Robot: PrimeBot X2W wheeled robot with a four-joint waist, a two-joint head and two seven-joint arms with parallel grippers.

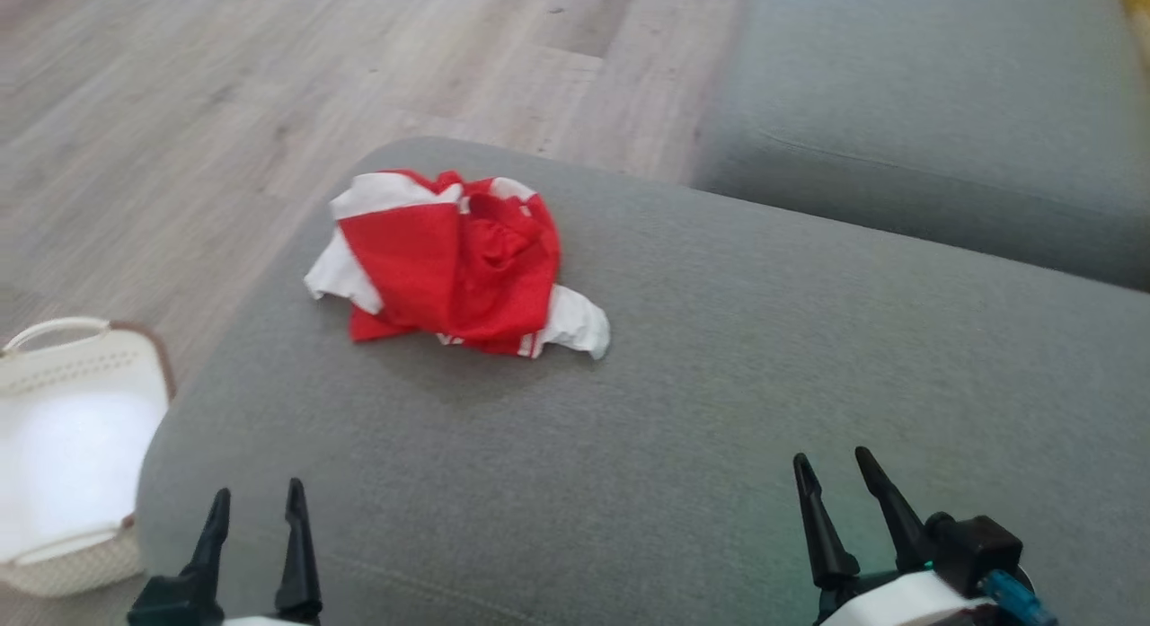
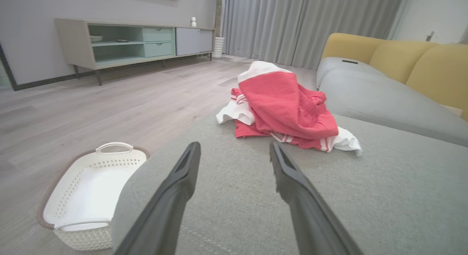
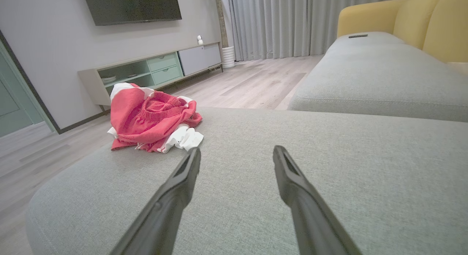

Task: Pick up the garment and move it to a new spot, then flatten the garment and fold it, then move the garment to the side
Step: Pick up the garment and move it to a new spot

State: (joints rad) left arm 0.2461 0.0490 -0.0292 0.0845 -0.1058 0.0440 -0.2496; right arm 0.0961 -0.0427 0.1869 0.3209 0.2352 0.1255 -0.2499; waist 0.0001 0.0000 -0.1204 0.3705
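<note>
Jaws spread wide and empty on both sides: left jaws at the near left corner of the grey cushion (image 1: 719, 383), right jaws at its near right. I see the red-and-white garment (image 1: 449, 262) crumpled close to the far left edge, well apart from both. Bare cushion runs rightward from it. White basket (image 1: 81, 568) sits on the floor (image 1: 180, 114) just off the left edge

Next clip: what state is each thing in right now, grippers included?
Garment: crumpled in a heap on the grey cushion, untouched.
Left gripper: open, empty, short of the heap.
Right gripper: open, empty, short of the heap.
Basket: upright on the floor, nothing in it.
Television: screen dark.
</note>
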